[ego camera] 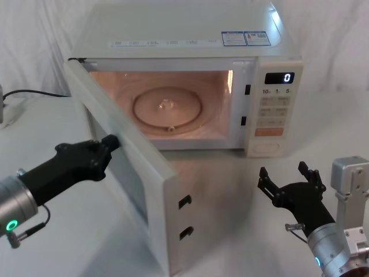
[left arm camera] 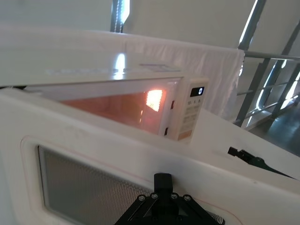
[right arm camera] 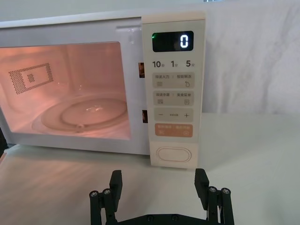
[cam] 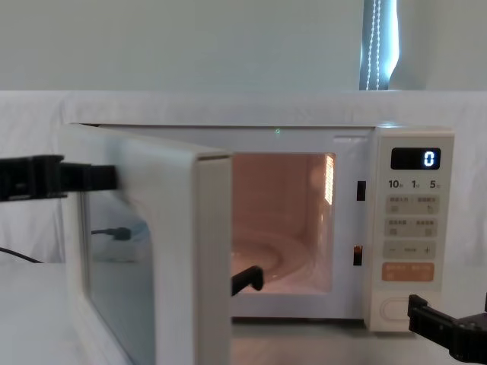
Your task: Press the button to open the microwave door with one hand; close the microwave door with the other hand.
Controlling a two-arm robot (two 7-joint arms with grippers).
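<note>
The microwave door (ego camera: pixel 136 167) stands swung out to the left, and the lit cavity with its glass turntable (ego camera: pixel 167 107) is exposed. My left gripper (ego camera: pixel 108 144) is shut, its tip against the outer face of the door (left arm camera: pixel 93 154) next to the window; the chest view shows the same gripper (cam: pixel 103 176) reaching the door (cam: pixel 144 251) from the left. On the right, my right gripper (ego camera: pixel 283 172) stands open and holds nothing, pulled back over the table in front of the keypad. The button (right arm camera: pixel 172 154), a cream pill-shaped key, sits at the bottom of the panel, beyond my right gripper (right arm camera: pixel 158 180) and apart from it.
The microwave (ego camera: pixel 184 40) stands at the back of a white-covered table (ego camera: pixel 230 190), its display (ego camera: pixel 279 78) reading 0. A black cable (ego camera: pixel 34 93) lies at the far left. The orange key (right arm camera: pixel 173 130) is just above the button.
</note>
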